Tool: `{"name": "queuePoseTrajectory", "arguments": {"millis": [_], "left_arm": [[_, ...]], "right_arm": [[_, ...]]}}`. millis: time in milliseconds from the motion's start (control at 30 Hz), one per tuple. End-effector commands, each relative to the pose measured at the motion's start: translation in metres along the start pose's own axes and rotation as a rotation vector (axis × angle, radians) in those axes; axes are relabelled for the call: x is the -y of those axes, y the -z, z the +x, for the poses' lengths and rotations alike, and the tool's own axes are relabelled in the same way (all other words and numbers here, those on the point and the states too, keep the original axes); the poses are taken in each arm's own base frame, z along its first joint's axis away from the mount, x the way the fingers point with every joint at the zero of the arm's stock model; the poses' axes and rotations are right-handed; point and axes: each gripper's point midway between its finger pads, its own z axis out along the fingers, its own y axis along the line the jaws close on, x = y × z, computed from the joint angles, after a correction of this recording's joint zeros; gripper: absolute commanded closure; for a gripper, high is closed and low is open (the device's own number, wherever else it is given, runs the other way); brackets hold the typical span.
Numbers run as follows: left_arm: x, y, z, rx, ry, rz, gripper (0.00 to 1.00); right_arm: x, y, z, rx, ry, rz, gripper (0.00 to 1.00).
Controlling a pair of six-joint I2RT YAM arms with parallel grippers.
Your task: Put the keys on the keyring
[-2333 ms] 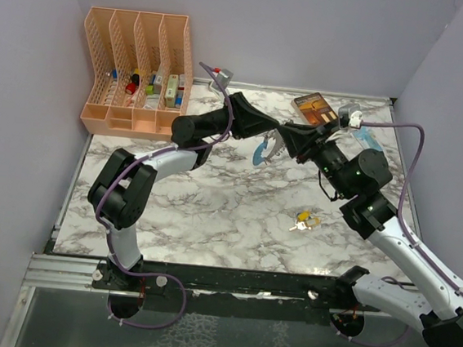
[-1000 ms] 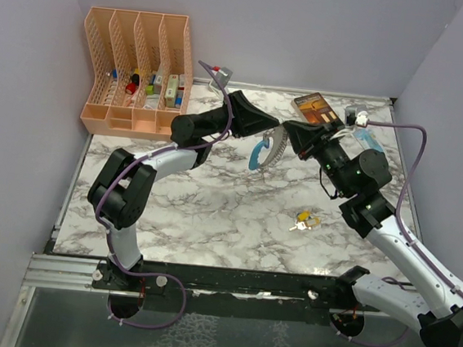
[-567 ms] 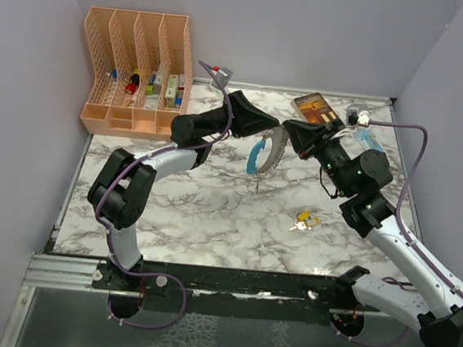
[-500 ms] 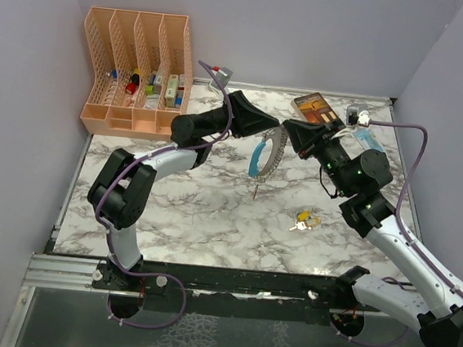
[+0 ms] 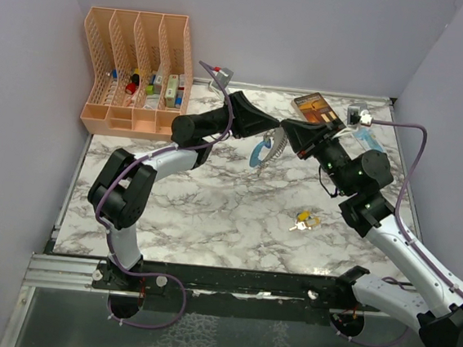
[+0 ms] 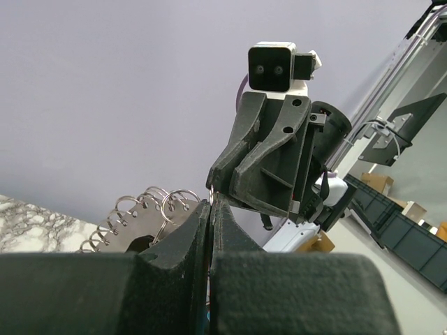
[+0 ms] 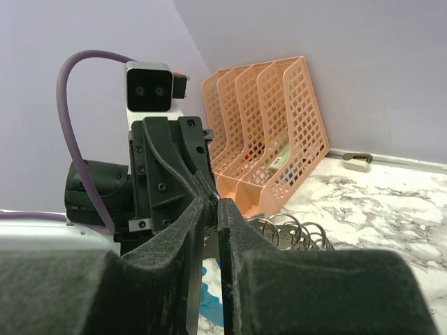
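The keyring (image 5: 265, 150) hangs in the air between my two grippers over the far middle of the table. It has a light-blue curved piece and a grey fanned plate (image 6: 140, 222) carrying several small rings. My left gripper (image 5: 277, 129) is shut on the thin ring (image 6: 209, 193) at its tips. My right gripper (image 5: 285, 130) meets it tip to tip. Its jaws are nearly closed on a flat grey metal strip (image 7: 192, 293); I cannot tell whether the strip is a key. The keys (image 5: 303, 222), with a yellow head, lie on the marble in front of the right arm.
An orange file organizer (image 5: 139, 70) holding small items stands at the back left. A brown box (image 5: 313, 108) and a light-blue object (image 5: 368, 140) sit at the back right. Walls enclose the table on three sides.
The bunch swung and hung lower, with a small piece dangling beneath it; now it sits higher and closer to the fingertips. Both grippers have barely moved.
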Motion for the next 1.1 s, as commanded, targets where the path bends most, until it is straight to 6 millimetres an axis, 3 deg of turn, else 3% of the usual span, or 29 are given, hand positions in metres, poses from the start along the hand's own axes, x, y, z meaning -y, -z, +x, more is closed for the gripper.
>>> {"name": "queuePoseTrajectory", "arguments": {"millis": [0, 333, 1067], "left_arm": [[0.049, -0.003, -0.015, 0.067, -0.217, 0.197, 1.00], [0.056, -0.005, -0.017, 0.063, -0.218, 0.211, 1.00], [0.059, -0.008, -0.017, 0.051, -0.220, 0.225, 1.00]], "right_arm": [[-0.010, 0.002, 0.000, 0.009, -0.022, -0.048, 0.86], [-0.007, 0.003, 0.005, 0.011, -0.026, -0.046, 0.90], [-0.022, -0.005, 0.020, -0.007, -0.114, -0.152, 0.98]]}}
